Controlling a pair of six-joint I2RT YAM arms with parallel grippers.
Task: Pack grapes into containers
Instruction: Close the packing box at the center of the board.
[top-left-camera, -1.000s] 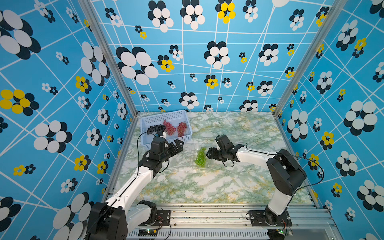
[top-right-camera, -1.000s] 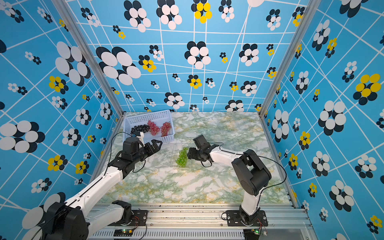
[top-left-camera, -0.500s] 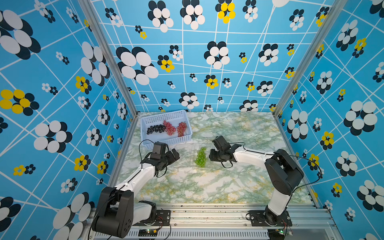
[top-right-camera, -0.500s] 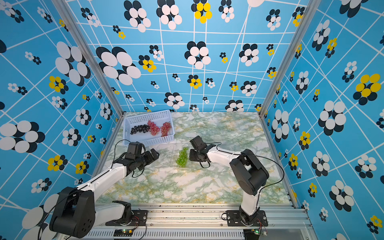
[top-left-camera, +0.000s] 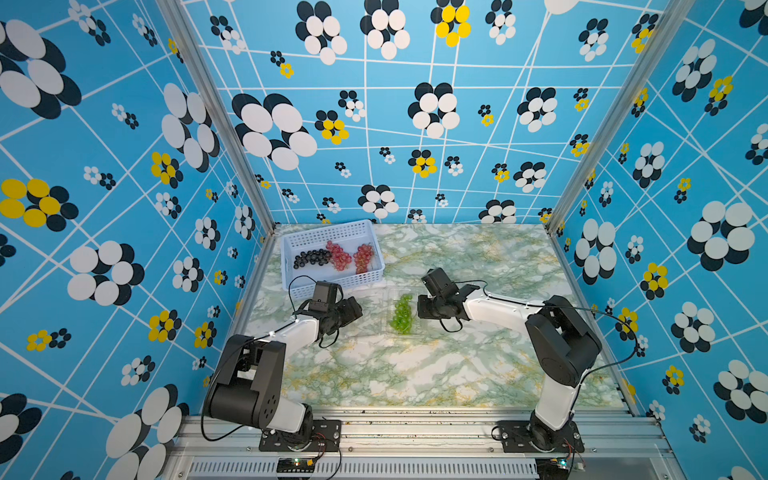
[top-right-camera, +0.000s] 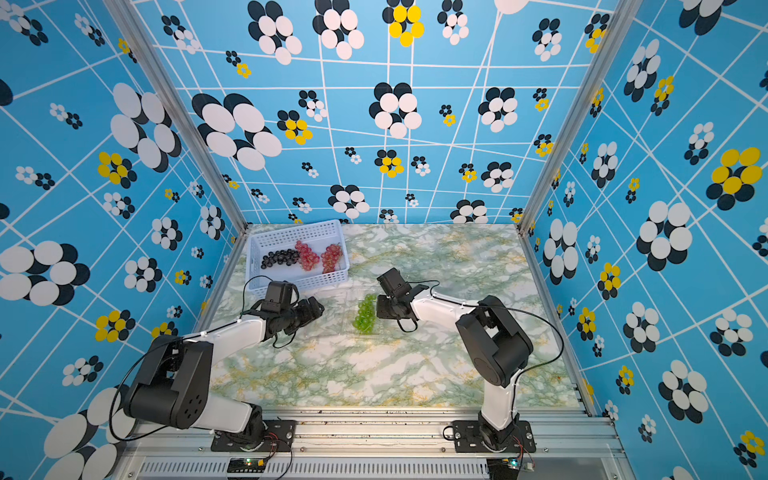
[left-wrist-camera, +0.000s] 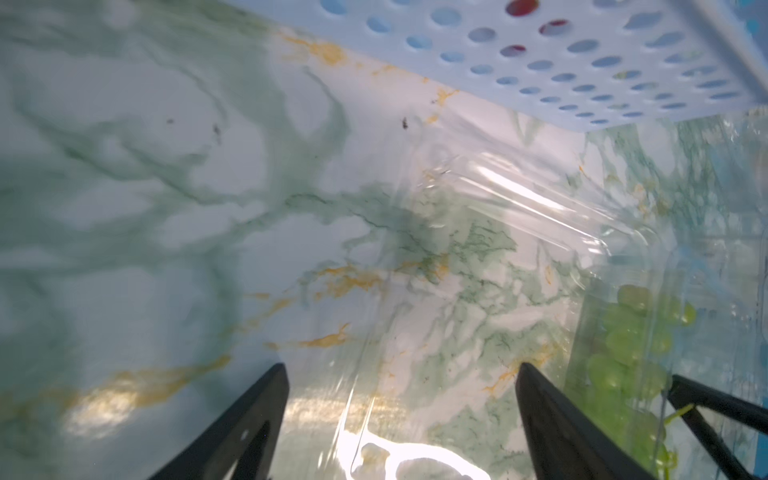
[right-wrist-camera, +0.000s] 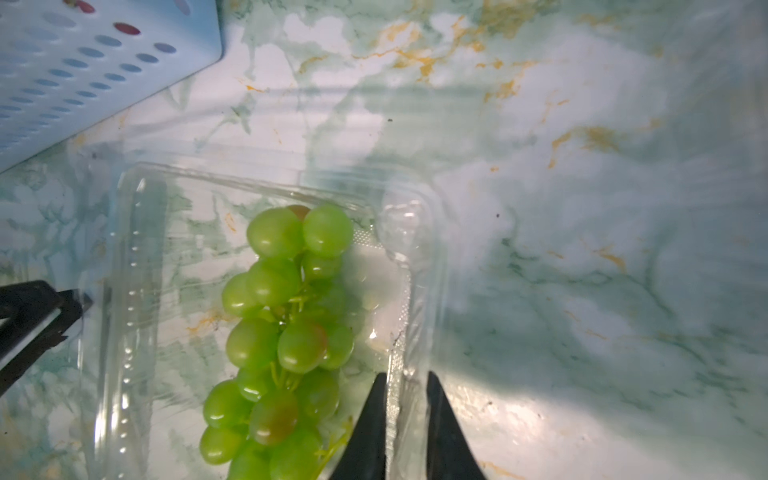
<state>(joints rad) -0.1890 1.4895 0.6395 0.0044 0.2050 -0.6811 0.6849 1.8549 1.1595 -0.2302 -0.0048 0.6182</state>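
**Steadying the box:** A green grape bunch (right-wrist-camera: 286, 332) lies inside an open clear clamshell container (right-wrist-camera: 249, 185) on the marble bench (top-left-camera: 415, 374). The right pincer (right-wrist-camera: 406, 376) nips the container's rim. Its two fingers are drawn close, with only the thin plastic wall between them, and the grapes sit just inside that grip.

Across the container, the left pincer (left-wrist-camera: 402, 368) is spread wide and low over the bench. The container's clear lid (left-wrist-camera: 519, 195) lies flat just ahead of its fingertips. The lid's edge seems to reach between them, though glare makes that hard to confirm.

The step in hand looks like closing the lid over the green bunch. Done well, the right pincer anchors the tray lightly enough that the flimsy wall does not buckle. The left pincer should catch the lid's free edge, swing it over the hinge and press at the rim rather than on the berries. Any stem over the rim would stop the latch.

Beyond the left pincer, a dark grape bunch (top-left-camera: 311, 258) and two red grape bunches (top-left-camera: 338, 255) wait in the pale blue perforated basket (top-left-camera: 324, 235).
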